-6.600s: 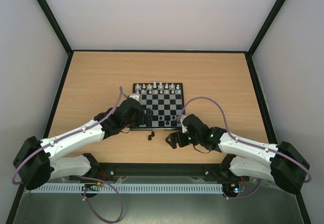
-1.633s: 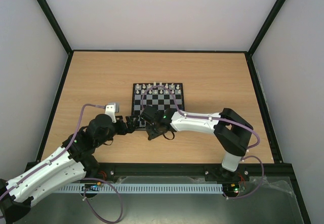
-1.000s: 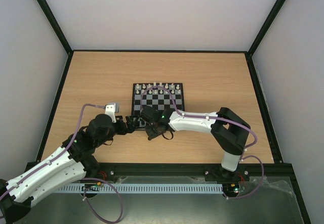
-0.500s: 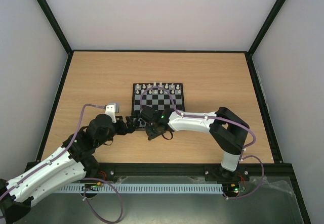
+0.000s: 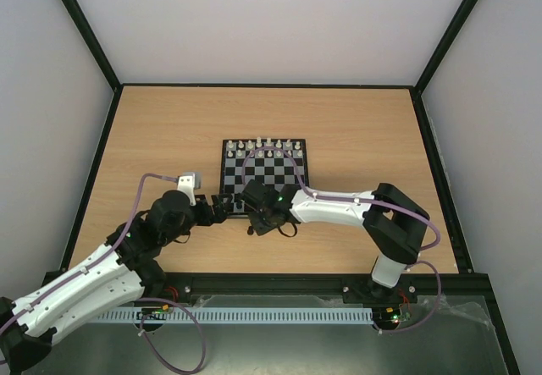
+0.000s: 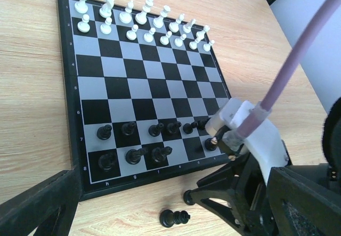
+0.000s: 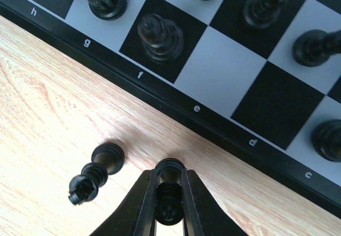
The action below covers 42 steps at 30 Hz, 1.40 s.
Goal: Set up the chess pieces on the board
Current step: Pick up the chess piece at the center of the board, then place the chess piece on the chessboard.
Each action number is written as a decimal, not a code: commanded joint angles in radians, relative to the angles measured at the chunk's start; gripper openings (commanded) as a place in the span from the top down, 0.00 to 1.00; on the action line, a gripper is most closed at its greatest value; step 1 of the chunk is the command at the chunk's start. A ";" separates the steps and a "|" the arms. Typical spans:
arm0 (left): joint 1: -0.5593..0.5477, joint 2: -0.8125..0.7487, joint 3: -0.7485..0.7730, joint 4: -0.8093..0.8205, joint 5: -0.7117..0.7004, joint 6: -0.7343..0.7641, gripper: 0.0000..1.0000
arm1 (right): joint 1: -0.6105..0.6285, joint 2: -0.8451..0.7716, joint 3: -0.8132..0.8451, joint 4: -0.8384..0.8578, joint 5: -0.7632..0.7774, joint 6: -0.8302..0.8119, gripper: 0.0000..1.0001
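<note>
**Desk:** Report the right tool.

**Operator:** I have the right tool (image 7: 170, 177) drawn narrow. Its fingers (image 7: 141, 209) press on either side of a black piece (image 7: 169, 206). That piece stands upright on the counter (image 7: 48, 87), just off the near border of the board (image 7: 224, 135), below the letter e.

**Desk:** Anything else off the board?

**Operator:** One more piece (image 7: 96, 173), also black, stands upright on the counter just left of the held one. It is close to it but not touching.

**Desk:** And the left tool?

**Operator:** The left tool (image 5: 218, 210) stands wide with nothing between its fingers. It is low over the counter by the board's near left corner and points toward the right tool.

**Desk:** State of the board.

**Operator:** In my left wrist view the white pieces (image 6: 144, 20) stand in the two far rows. The black pieces (image 6: 155, 129) stand in the two near rows, and several squares in the nearest row are bare. The right arm's cable hides part of the near right corner, so I cannot tell what stands there.
</note>
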 commanded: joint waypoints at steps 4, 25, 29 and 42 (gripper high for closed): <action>0.004 0.022 -0.009 0.021 -0.010 0.003 0.01 | 0.008 -0.069 -0.049 -0.045 0.023 0.018 0.89; 0.003 0.067 -0.004 0.047 -0.006 0.001 0.01 | 0.004 -0.126 -0.056 -0.078 0.073 0.001 0.88; 0.004 0.068 -0.006 0.048 -0.004 0.000 0.01 | -0.011 -0.118 -0.046 -0.084 0.085 -0.016 0.88; 0.004 0.070 -0.012 0.055 -0.010 0.002 0.01 | -0.105 -0.079 0.029 -0.083 0.069 -0.084 0.88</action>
